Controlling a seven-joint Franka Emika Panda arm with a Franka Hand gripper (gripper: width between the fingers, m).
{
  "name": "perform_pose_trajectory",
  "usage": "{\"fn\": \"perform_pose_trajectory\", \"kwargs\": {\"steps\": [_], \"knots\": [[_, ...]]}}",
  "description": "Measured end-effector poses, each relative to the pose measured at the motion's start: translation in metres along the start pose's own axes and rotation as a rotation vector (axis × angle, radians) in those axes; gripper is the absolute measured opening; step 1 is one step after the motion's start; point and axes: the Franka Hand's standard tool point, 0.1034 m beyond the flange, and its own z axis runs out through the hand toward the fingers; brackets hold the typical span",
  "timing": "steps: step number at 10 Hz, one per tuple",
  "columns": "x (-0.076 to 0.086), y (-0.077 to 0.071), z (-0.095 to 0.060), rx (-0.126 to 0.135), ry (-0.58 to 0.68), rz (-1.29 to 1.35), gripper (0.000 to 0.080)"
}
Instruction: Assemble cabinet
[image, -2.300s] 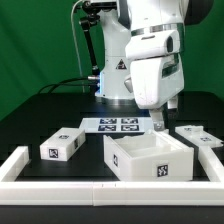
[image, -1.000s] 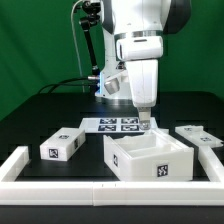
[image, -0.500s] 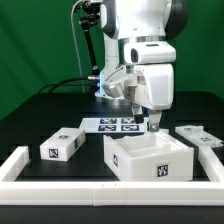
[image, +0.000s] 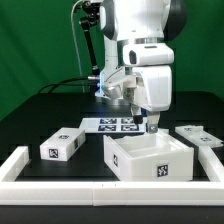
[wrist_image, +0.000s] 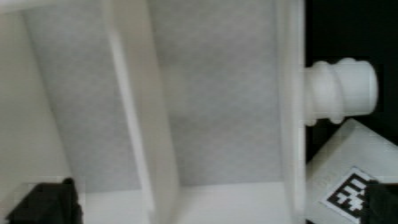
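Note:
The cabinet body (image: 148, 158) is a large open white box with a tag on its front, standing near the table's front in the exterior view. My gripper (image: 150, 126) hangs just above its back wall, pointing down. In the wrist view the cabinet's white inside with a raised rib (wrist_image: 151, 110) fills the picture, and a round white knob (wrist_image: 338, 90) juts from its outer wall. Two dark fingers show at the bottom corners. Nothing lies between the jaws, so the gripper (wrist_image: 214, 215) is open and empty. A small white tagged drawer block (image: 62, 144) lies to the exterior view's left.
A flat white tagged part (image: 196, 133) lies to the exterior view's right of the cabinet; another white part's tag shows in the wrist view (wrist_image: 365, 188). The marker board (image: 116, 124) lies behind the cabinet. A white border rail (image: 90, 190) runs along the front and left.
The gripper has shifted a little toward the exterior view's right and lower over the last second, and the wrist has turned. In the last half second it has hardly moved. The parts have not moved.

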Motion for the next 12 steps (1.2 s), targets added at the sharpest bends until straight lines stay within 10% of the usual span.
{"fn": "perform_pose_trajectory", "kwargs": {"steps": [9,11,12], "knots": [[0.005,-0.027,0.039,0.054,0.042,0.019,0.0798],[0.004,-0.023,0.037,0.049,0.040,0.020,0.0690],[0.004,-0.024,0.038,0.051,0.041,0.019,0.0506]]}}
